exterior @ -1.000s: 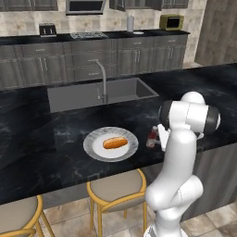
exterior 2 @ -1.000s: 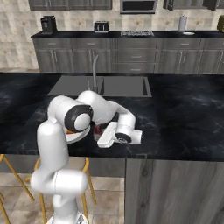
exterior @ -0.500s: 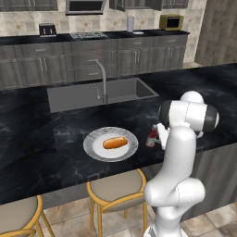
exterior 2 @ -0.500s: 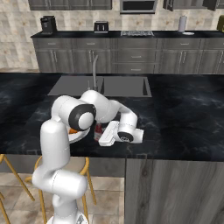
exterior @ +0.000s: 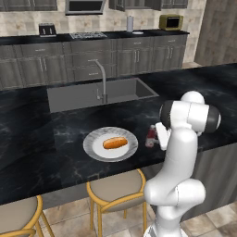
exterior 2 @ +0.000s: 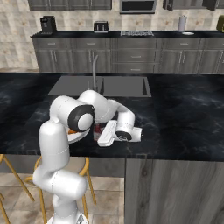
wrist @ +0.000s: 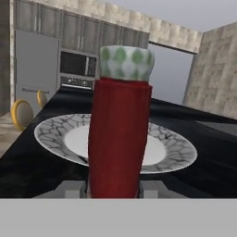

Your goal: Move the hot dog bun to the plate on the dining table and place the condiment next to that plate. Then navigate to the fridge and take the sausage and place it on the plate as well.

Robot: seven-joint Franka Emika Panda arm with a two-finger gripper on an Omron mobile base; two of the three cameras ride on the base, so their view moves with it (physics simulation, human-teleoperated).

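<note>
- Nearest you, hand view: the gripper [wrist: 113, 187] has its two fingertips [wrist: 74, 189] tight against the base of the red condiment bottle [wrist: 119, 139], one each side. Looks clamped on it, narrow opening, no visible gap.
- Bottle stands upright, white-green cap [wrist: 126, 62] on top. I can't tell from here whether its base is touching the counter or just above it.
- Change over the last second: small. In the left base view the wrist has settled very slightly higher and closer to the plate; the bottle [exterior: 151, 136] now peeks out just left of the hand, near the counter's front edge. The base hasn't driven, scene framing is the same.
- Right base view: the hand [exterior 2: 109, 133] lies low over the black counter [exterior 2: 175, 127], bottle showing between the forearm and the hand.
- Just behind the bottle: the plate [exterior: 95, 150], beside it but not touching as far as I can see. Bun [exterior: 115, 143] sits in the middle of the plate, so that step reads as done.
- My read: you're at the put-down of the condiment, position is right (next to the plate, not on it). What's left here is release and a straight pull-back; a sideways exit risks tipping a tall narrow bottle into the plate.
- Further back: sink [exterior: 99, 95] and faucet [exterior: 102, 83], well clear of the work.
- Far side in hand view: a tall pale panel [wrist: 171, 76], possibly the fridge, not certain. Sausage leg not started.
</note>
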